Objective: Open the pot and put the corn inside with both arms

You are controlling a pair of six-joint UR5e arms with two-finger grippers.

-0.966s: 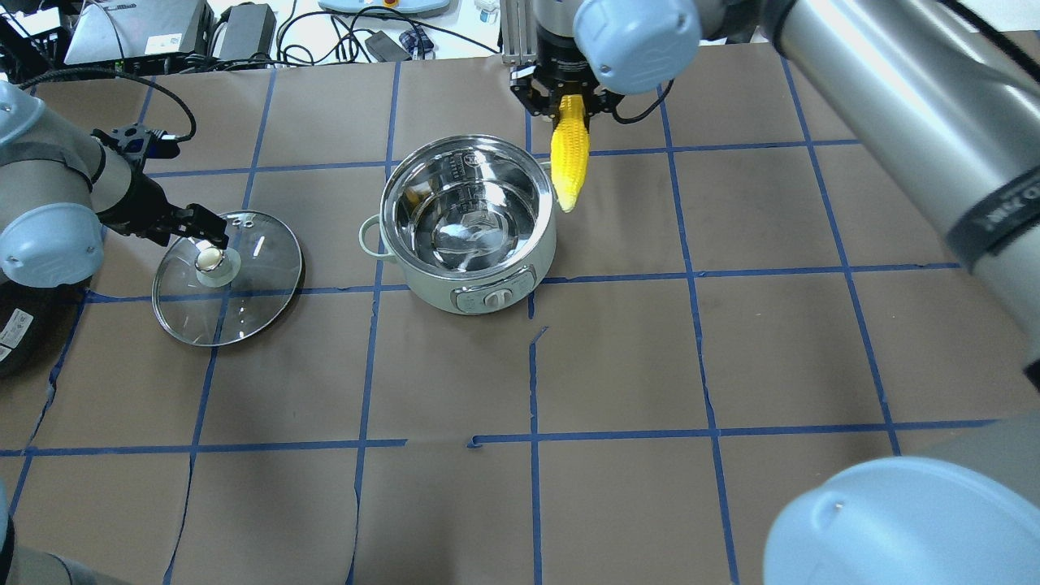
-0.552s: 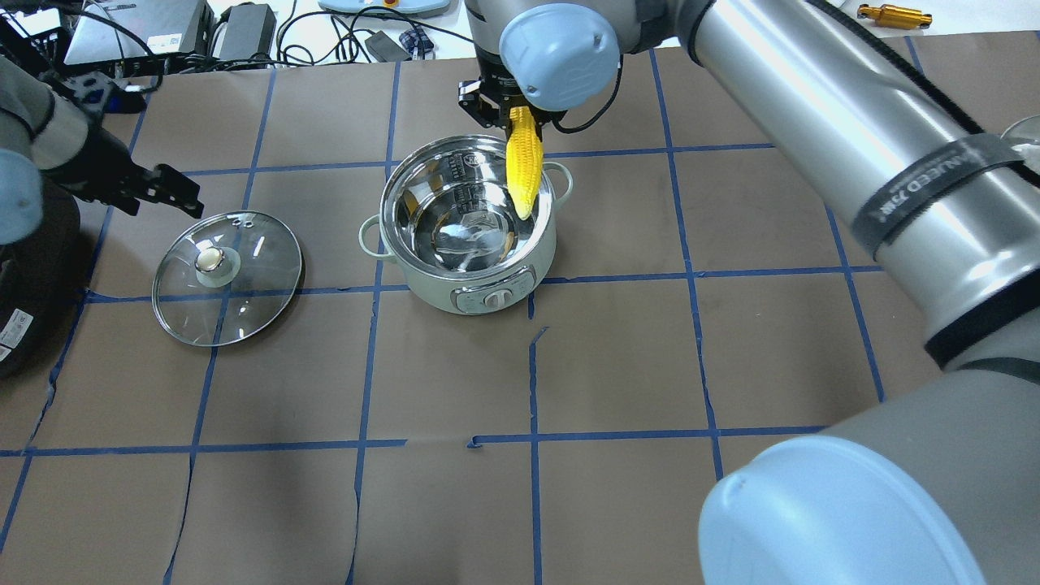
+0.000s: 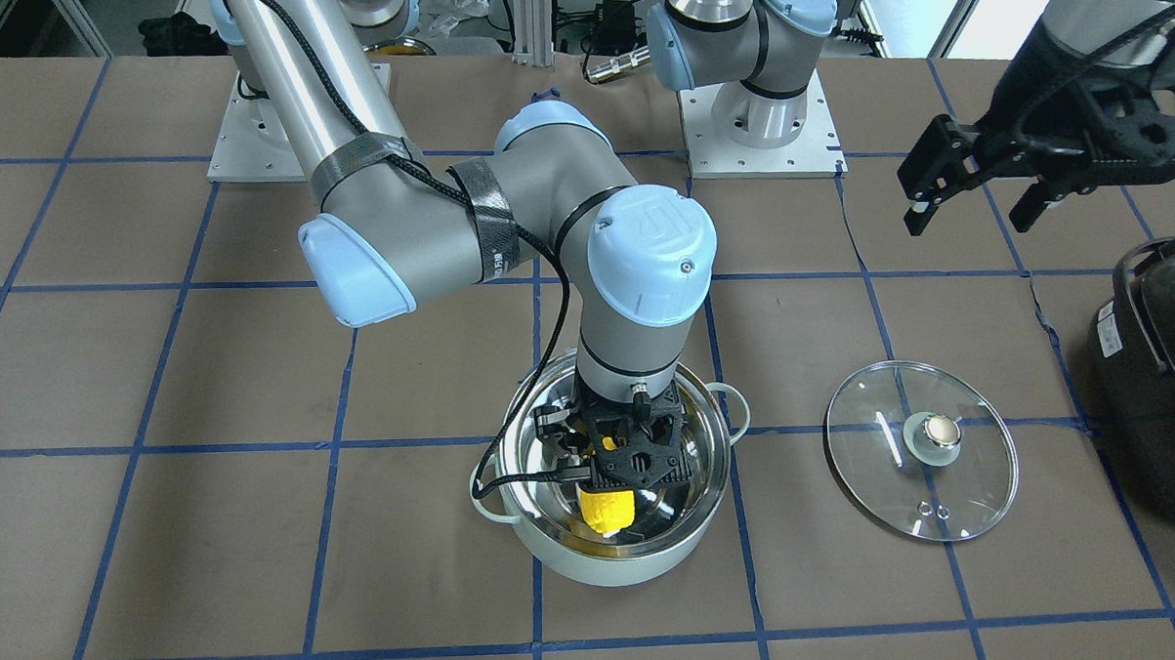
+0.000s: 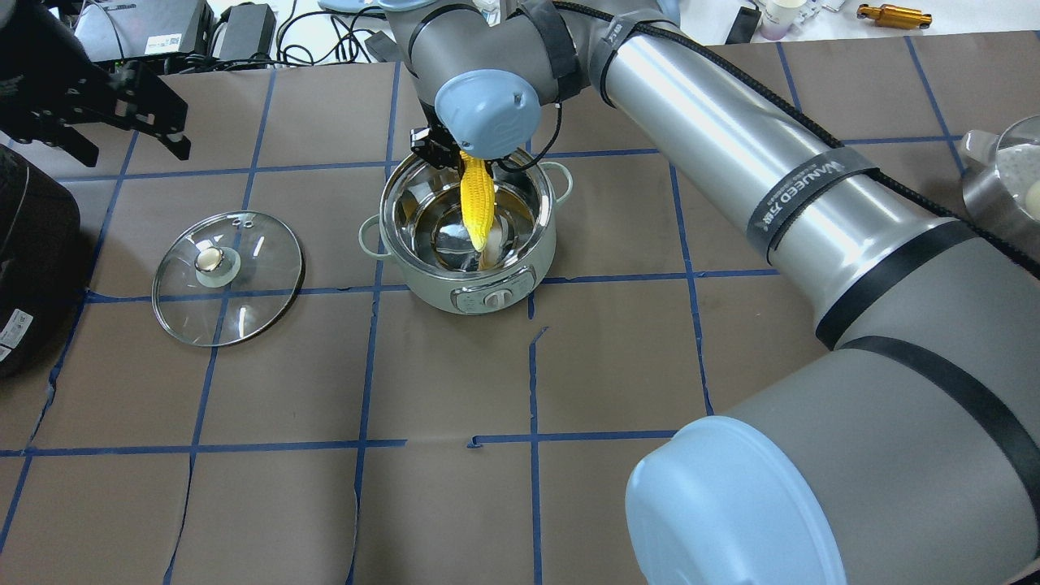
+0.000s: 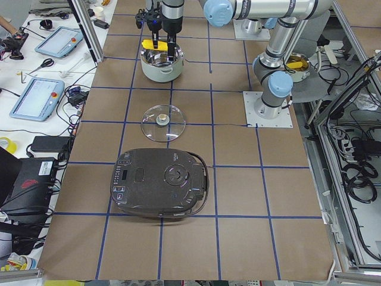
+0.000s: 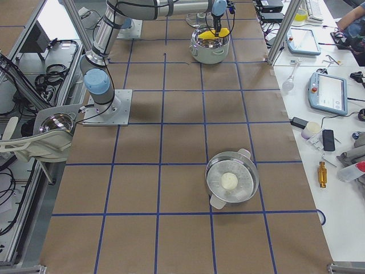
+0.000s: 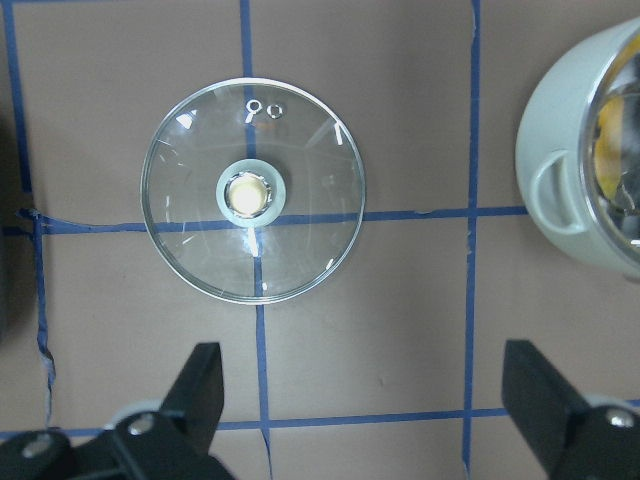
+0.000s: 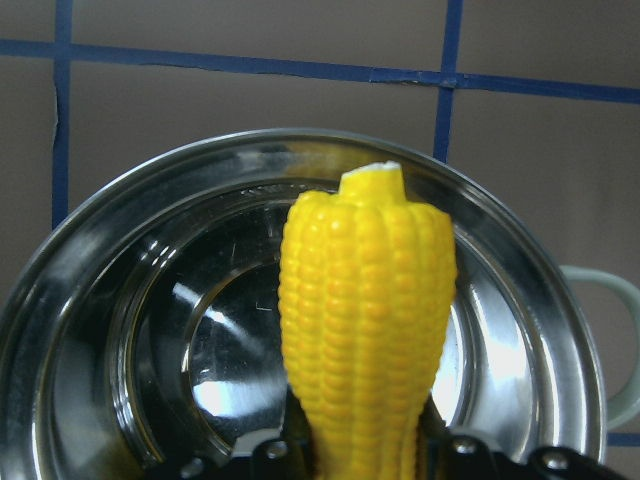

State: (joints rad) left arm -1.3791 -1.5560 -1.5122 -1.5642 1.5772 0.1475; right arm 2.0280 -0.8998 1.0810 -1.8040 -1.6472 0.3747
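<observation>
The mint-green pot stands open at the table's middle, its wall also in the front view. My right gripper is shut on the middle of the yellow corn and holds it about level inside the pot's rim. The right wrist view shows the corn over the steel bottom. The glass lid lies flat on the table left of the pot. My left gripper is open and empty, raised behind the lid. The left wrist view shows the lid below it.
A black appliance sits at the table's left edge beside the lid. A steel steamer bowl with a white ball stands far right. Cables and power bricks lie beyond the table's back edge.
My right gripper has carried the corn left from beside the pot and lowered it into the pot. My left gripper has risen away from the lid knob to the back left.
</observation>
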